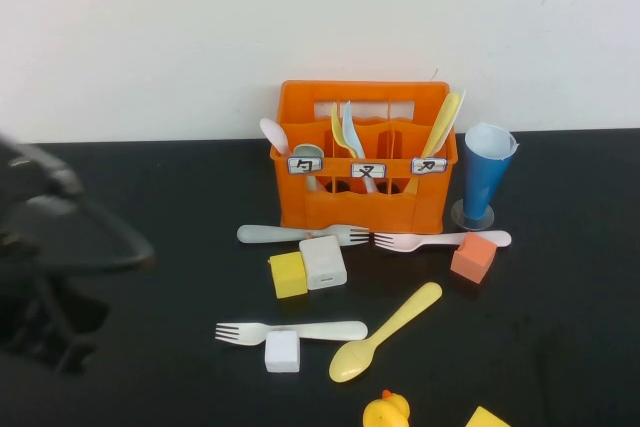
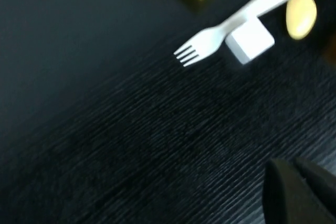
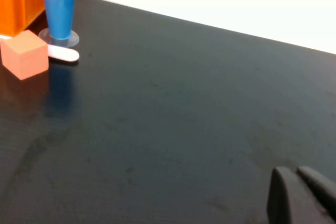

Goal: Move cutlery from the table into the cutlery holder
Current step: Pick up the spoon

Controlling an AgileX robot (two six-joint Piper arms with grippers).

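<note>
Cutlery holder (image 1: 362, 162) is set at the table's (image 1: 150, 367) far edge; left gripper (image 2: 300, 192) is pressed together, right gripper (image 3: 302, 195) apparently likewise.

Robot test bench in a lab-like room

A matte black table (image 1: 560, 327) stands against a bare white wall (image 1: 300, 17), with no household fittings around it. On it, an orange crate (image 1: 362, 192) with three white labels holds plastic cutlery, a blue paper cup (image 1: 487, 182) stands just right of it, and foam cubes (image 1: 287, 274) and a rubber duck (image 1: 386, 411) lie scattered nearer, like staged props. A dark robot arm (image 1: 55, 257) intrudes at the left.
</note>
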